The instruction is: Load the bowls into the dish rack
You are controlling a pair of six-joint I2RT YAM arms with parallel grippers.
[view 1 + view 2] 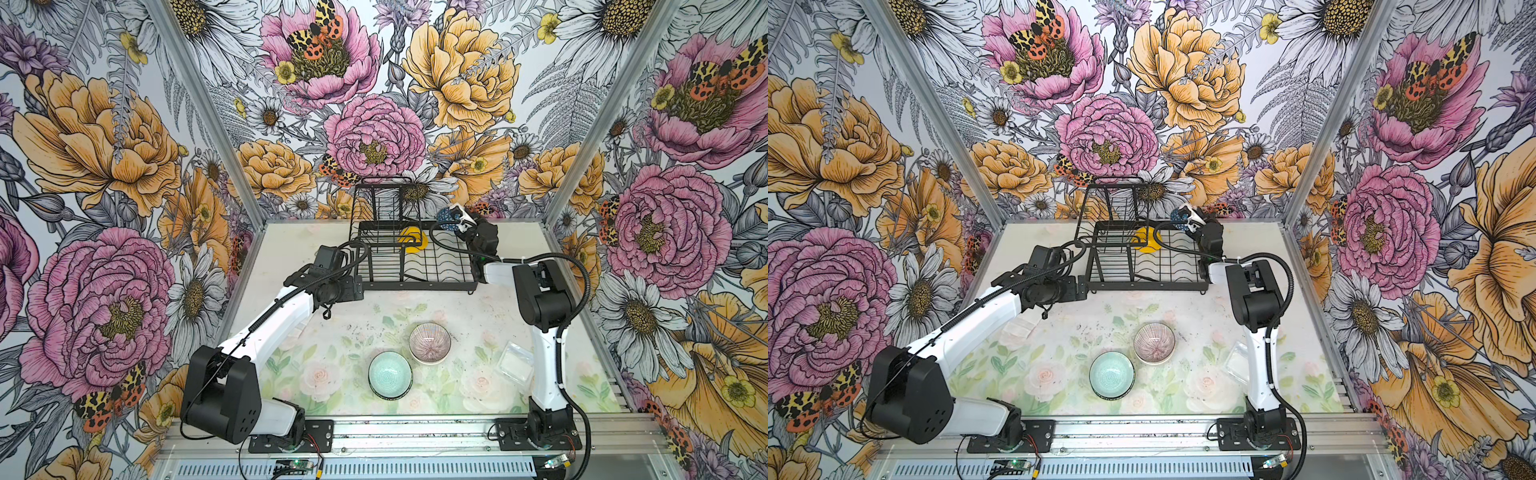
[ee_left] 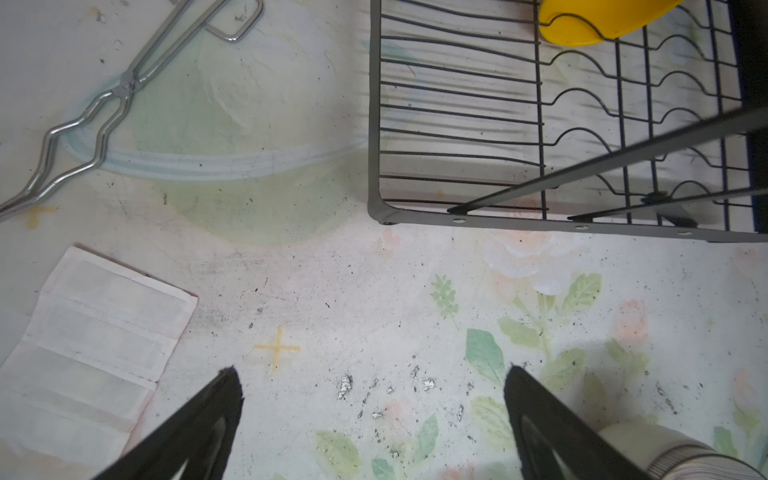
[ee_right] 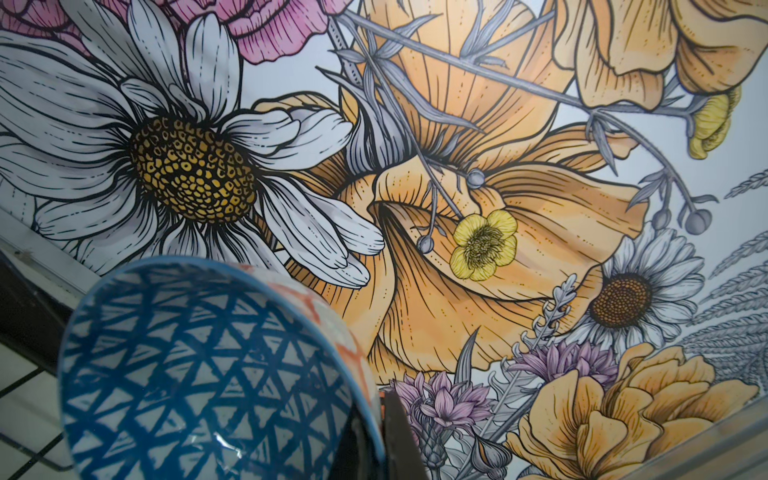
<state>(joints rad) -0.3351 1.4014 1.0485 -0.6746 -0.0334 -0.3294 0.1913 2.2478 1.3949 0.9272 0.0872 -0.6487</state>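
Teal bowl (image 1: 390, 374) rests near the tabletop's (image 1: 332, 328) front edge. My right gripper (image 1: 456, 222) clamps the blue-patterned bowl (image 1: 444, 217) at the dish rack's (image 1: 415, 286) far right corner; my left gripper (image 2: 372, 374) stands with jaws apart.

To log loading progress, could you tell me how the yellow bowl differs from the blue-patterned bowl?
The yellow bowl is plain; the blue-patterned bowl carries a blue triangle lattice inside. The yellow bowl already rests in the dish rack, while the blue-patterned bowl is held tilted in the air by the right gripper. Both are small round bowls.
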